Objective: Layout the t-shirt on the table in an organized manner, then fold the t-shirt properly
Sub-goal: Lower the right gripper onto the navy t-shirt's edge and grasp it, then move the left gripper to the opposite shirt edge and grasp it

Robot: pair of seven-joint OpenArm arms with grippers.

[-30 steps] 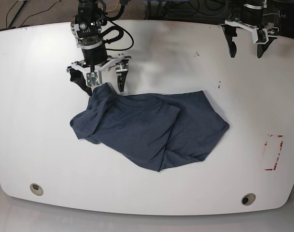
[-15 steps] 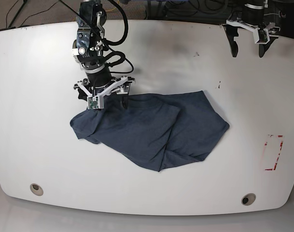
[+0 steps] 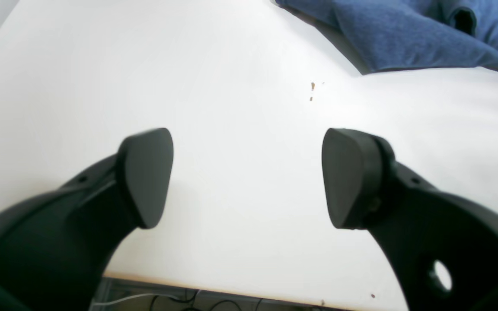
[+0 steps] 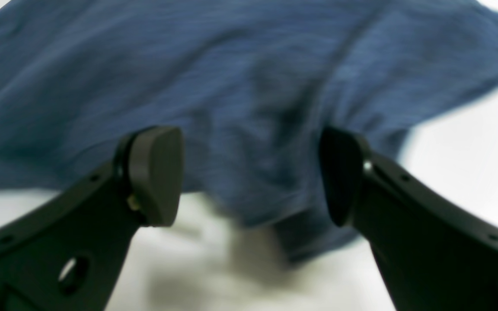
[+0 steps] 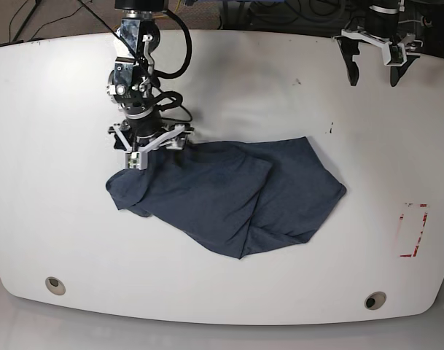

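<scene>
Barely started. Dark slate-blue heathered cotton t-shirt (image 5: 229,193) in a rumpled heap at mid-bench, one side flopped over the body, a sleeve-like lobe sticking out toward the right-arm side, edges skewed. Not laid out, no fold made; whole flattening and folding stage left, by the look of it.

Right gripper (image 5: 150,143) down at the shirt's far corner, over the edge nearest the arm base. Right wrist view blurred: black fingers (image 4: 156,175) spread apart with blue cloth lying in the gap beyond them, nothing pinched yet. Probably lining up for a first grab at that corner, only a guess.

Left gripper (image 5: 373,64) parked high at the far bench corner, well apart from the shirt, fingers (image 3: 145,172) wide and empty over bare glossy white bench (image 5: 61,219); shirt edge only in the top of that wrist view.

Writing: none readable. Shirt face on show plain blue, no lettering or tag seen. Red-taped rectangle (image 5: 413,230) near the bench edge, no text legible on it.
</scene>
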